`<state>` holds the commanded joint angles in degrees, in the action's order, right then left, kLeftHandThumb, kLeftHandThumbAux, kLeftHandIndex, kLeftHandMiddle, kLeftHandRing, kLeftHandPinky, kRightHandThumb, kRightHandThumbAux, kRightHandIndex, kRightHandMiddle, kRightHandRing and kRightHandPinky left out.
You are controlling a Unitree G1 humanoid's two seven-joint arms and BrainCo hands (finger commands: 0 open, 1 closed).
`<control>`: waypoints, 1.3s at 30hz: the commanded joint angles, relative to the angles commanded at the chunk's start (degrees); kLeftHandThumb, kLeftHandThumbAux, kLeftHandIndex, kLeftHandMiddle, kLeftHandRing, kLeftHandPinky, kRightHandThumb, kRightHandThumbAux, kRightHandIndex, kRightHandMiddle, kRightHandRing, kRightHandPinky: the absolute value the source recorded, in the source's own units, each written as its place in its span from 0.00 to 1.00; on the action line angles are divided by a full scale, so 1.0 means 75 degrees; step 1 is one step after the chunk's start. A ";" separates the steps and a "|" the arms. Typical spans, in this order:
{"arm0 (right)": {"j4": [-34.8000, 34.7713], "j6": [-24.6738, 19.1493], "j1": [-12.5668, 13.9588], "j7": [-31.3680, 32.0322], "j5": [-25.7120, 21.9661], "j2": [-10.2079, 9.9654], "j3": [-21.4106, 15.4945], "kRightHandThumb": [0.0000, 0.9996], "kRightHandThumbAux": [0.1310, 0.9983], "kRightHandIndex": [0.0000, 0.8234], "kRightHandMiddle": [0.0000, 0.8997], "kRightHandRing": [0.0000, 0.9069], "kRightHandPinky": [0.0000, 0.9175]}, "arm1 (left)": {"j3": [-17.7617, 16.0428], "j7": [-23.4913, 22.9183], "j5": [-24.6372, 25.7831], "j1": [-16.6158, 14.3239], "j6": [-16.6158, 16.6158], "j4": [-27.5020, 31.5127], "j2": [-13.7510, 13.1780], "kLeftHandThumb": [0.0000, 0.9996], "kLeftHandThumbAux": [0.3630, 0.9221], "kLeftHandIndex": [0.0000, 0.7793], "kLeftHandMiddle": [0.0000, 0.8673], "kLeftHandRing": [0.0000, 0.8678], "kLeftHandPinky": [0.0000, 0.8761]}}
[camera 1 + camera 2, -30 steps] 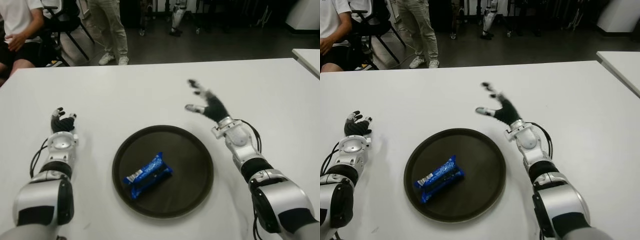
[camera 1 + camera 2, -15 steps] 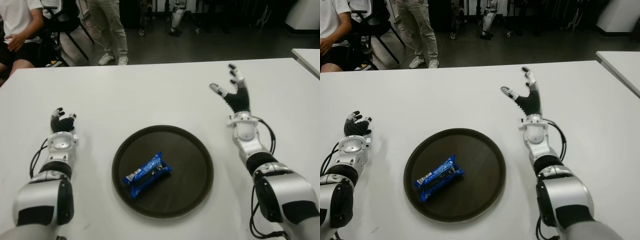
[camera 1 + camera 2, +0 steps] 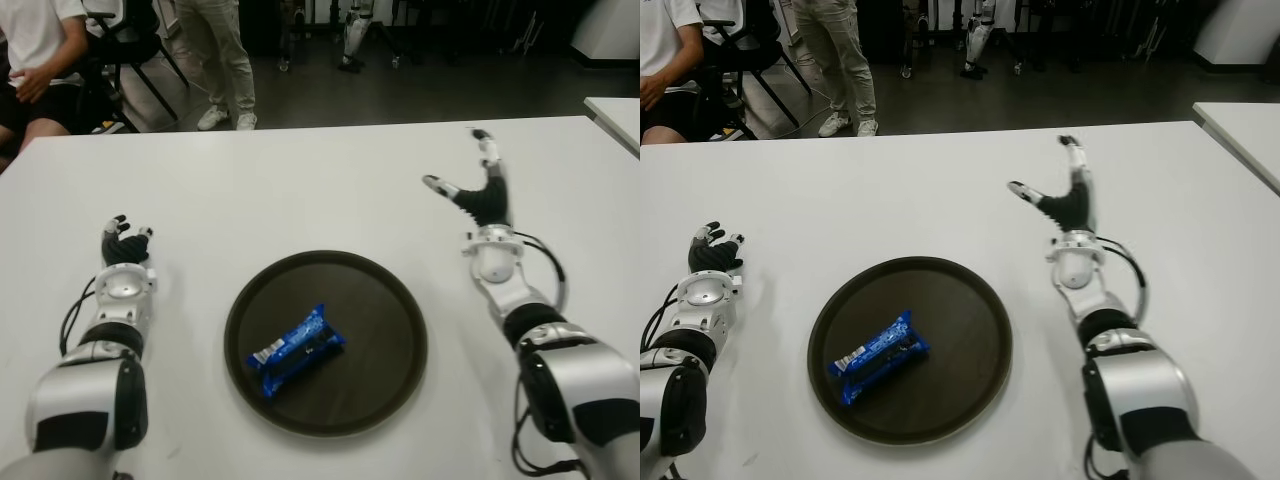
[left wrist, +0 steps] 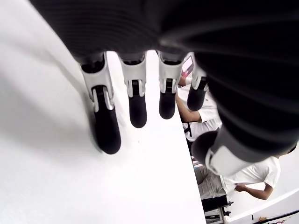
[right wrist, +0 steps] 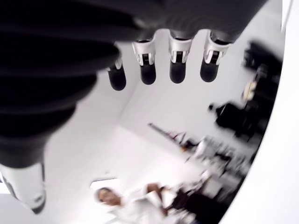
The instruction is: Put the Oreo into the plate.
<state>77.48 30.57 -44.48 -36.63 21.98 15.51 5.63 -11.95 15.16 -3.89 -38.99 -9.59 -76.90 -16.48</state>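
- So, the right hand (image 3: 480, 192) is up off the white surface (image 3: 300, 190), to the right of and a bit beyond the plate, palm raised and fingers (image 5: 179, 63) spread wide. It's holding nothing; its wrist view shows the fingertips fanned out with only air in front.
- The left hand (image 3: 124, 245) shows on the left side of the surface, well apart from the plate. Its fingers (image 4: 105, 123) are stretched out loose over the white top, nothing in them either.
- The Oreo (image 3: 295, 351) is a blue packet, and it's lying inside the plate (image 3: 390, 310), left of the middle, angled so one end points near-left and the other far-right.
- The plate itself is a round dark one, sitting on the surface between the two arms, closer to the near edge.
- Beyond the far edge, a person in a white shirt (image 3: 35, 45) sits at far left, and another person's legs (image 3: 222, 60) stand on the dark floor.
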 joint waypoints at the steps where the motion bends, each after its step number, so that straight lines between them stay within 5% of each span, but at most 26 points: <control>1: 0.0047 -0.0286 -0.0006 -0.0152 0.0132 0.0055 0.0083 0.00 0.64 0.00 0.00 0.00 0.00 | -0.0005 -0.0005 0.0004 0.0001 0.0004 -0.0003 -0.0004 0.16 0.48 0.03 0.16 0.15 0.09; 8: 0.0132 -0.1264 0.0140 -0.0757 0.0560 0.0119 0.0322 0.00 0.72 0.00 0.00 0.00 0.00 | 0.0003 0.0015 -0.0015 0.0024 0.0009 -0.0002 -0.0046 0.16 0.47 0.03 0.17 0.15 0.09; 13: 0.0127 -0.1370 0.0312 -0.0620 0.0459 0.0175 0.0205 0.00 0.74 0.00 0.00 0.00 0.02 | 0.0013 0.0005 -0.0029 0.0041 -0.0011 -0.0003 -0.0072 0.18 0.48 0.04 0.17 0.15 0.09; 15: 0.0110 -0.1274 0.0364 -0.0182 0.0147 0.0145 -0.0070 0.00 0.73 0.00 0.00 0.00 0.03 | 0.0017 -0.0008 -0.0032 0.0051 -0.0023 -0.0005 -0.0077 0.18 0.48 0.04 0.17 0.15 0.09; 19: 0.0086 -0.1189 0.0347 0.1740 -0.1298 -0.0054 -0.1367 0.00 0.69 0.02 0.02 0.02 0.04 | 0.0054 -0.0051 -0.0068 0.0059 -0.0009 -0.0008 -0.0107 0.18 0.47 0.04 0.16 0.14 0.09; 30: 0.0045 -0.2134 0.0180 0.4820 -0.4002 -0.0235 -0.3862 0.00 0.67 0.14 0.13 0.11 0.10 | 0.0056 -0.0092 -0.0066 0.0055 0.0034 0.0000 -0.0146 0.18 0.47 0.04 0.16 0.15 0.10; 39: 0.0005 -0.2437 0.0178 0.4941 -0.3927 -0.0254 -0.3921 0.00 0.65 0.13 0.13 0.11 0.10 | 0.0017 -0.0157 -0.0003 0.0072 0.0006 0.0014 -0.0136 0.18 0.49 0.03 0.16 0.15 0.11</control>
<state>77.52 12.29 -43.14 0.43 -7.47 13.60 -23.78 -11.82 13.98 -3.91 -38.45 -9.55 -76.80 -17.50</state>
